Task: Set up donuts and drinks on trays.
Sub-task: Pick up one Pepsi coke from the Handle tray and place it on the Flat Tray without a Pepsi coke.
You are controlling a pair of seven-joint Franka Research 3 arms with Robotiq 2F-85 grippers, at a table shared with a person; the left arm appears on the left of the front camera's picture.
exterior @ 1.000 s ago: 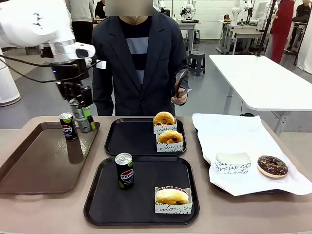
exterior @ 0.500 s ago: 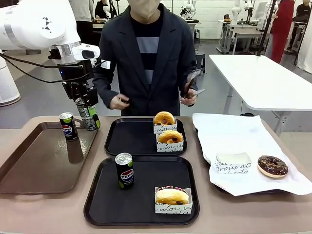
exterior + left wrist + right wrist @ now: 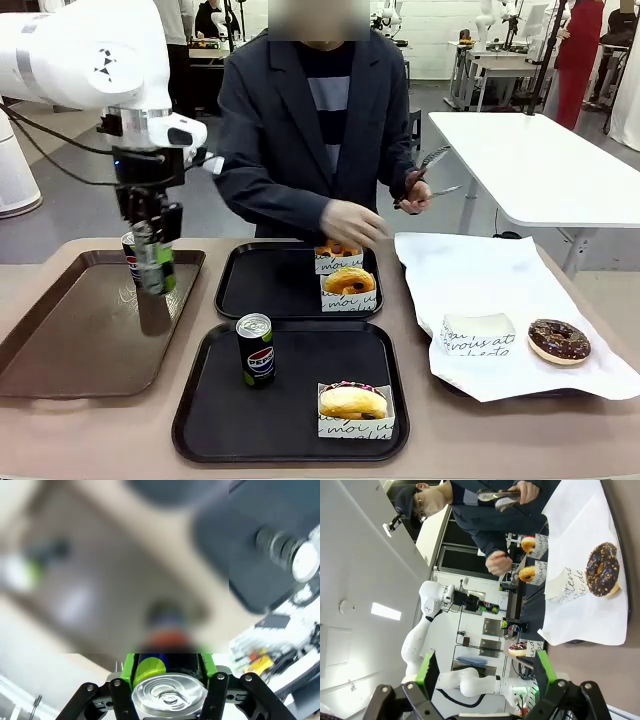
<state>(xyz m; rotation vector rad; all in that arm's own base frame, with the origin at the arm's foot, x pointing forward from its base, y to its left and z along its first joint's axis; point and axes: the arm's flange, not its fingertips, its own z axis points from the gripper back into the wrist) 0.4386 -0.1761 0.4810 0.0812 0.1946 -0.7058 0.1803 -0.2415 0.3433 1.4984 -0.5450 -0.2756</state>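
Since the earlier frame, the left gripper (image 3: pixel 152 275) has swung back toward the robot's left, and the person's free hand (image 3: pixel 345 222) has come down over the rear sleeved donut (image 3: pixel 331 262).

Findings:
- The left gripper is clamped, green pads either side, on a slim black Pepsi can (image 3: pixel 170 694) with a silver top. The can hangs roughly upright, clear of the surface, above the long brown plastic tray (image 3: pixel 80 340), just in front of a second can (image 3: pixel 129 258) standing there.
- The far black square plastic tray (image 3: pixel 265 285) carries two sleeved donuts but no drink. The near black tray (image 3: pixel 290 415) has one can (image 3: pixel 255 350) and one sleeved donut (image 3: pixel 352 403).
- The left arm reaches down steeply from above, fingers pointing at the table.
- The right gripper (image 3: pixel 486 669) stands wide apart with nothing between its pads.

Assessment: the carried can probably belongs on the far tray. The shift has taken it away from that tray, and the person's hand now occupies it, so placement appears to wait.
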